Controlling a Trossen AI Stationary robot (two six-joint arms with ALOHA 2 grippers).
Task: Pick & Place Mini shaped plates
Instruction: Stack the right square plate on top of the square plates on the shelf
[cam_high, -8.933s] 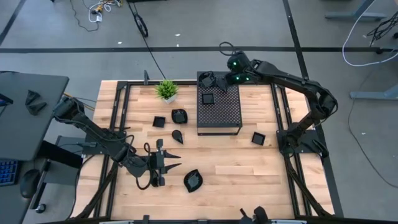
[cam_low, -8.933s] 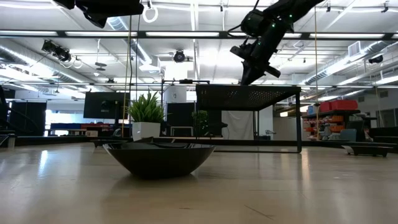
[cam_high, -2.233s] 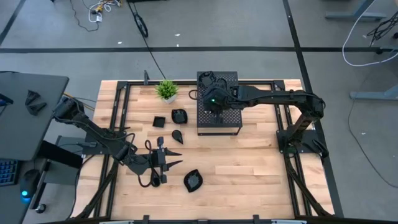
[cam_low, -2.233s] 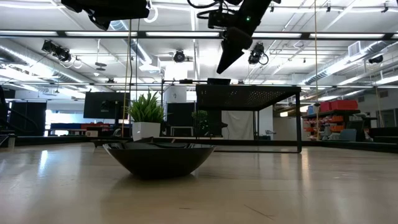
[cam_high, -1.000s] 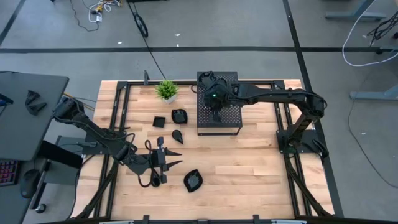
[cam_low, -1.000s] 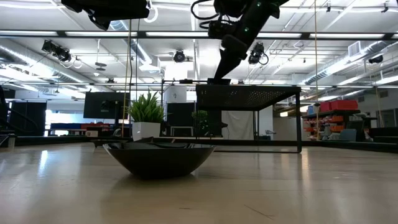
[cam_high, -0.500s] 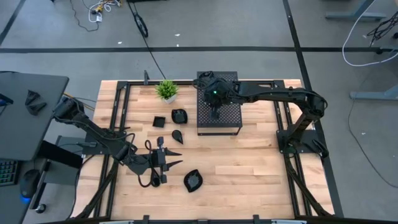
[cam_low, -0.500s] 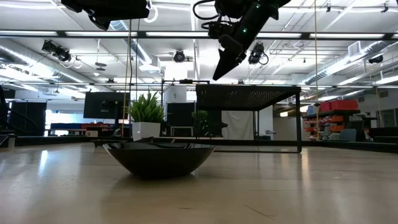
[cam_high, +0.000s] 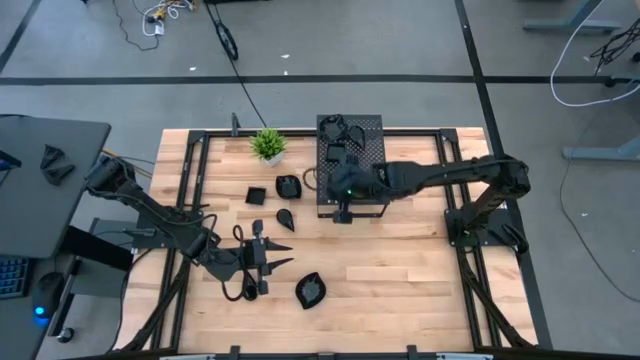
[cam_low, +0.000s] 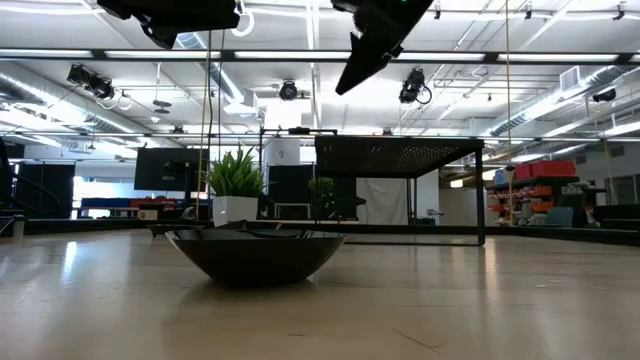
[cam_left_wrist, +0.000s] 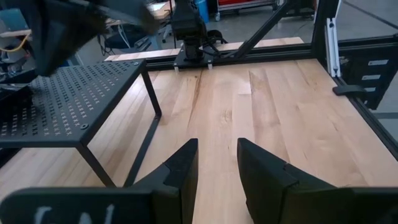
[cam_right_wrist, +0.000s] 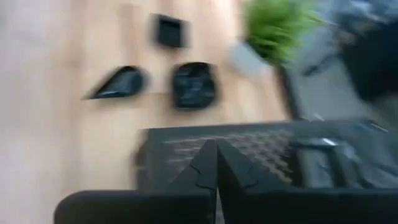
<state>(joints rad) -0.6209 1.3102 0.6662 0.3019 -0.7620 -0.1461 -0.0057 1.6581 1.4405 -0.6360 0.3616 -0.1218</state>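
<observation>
Mini shaped plates lie on the wooden table: a square one (cam_high: 256, 195), a rounded one (cam_high: 288, 186), a teardrop (cam_high: 285, 217) and a leaf-shaped one (cam_high: 311, 290), which fills the foreground of the low view (cam_low: 255, 256). More small plates (cam_high: 336, 152) rest on the far-left part of the black perforated box (cam_high: 365, 180). My right gripper (cam_high: 343, 212) hangs shut and empty above the box's near edge, high over it in the low view (cam_low: 342, 88). My left gripper (cam_high: 280, 257) waits near the table's left front, open with nothing between its fingers (cam_left_wrist: 217, 155).
A small green potted plant (cam_high: 268, 145) stands at the far edge, left of the box. Black frame rails (cam_high: 196, 170) run along the table's sides. Bare wood lies right of the box and across the near right part of the table (cam_high: 400, 260).
My right gripper has swung from over the far part of the box toward the table's near edge and risen a little, staying shut. It now hangs above the box's near edge. A square plate has moved from the wood right of the box onto its top.
</observation>
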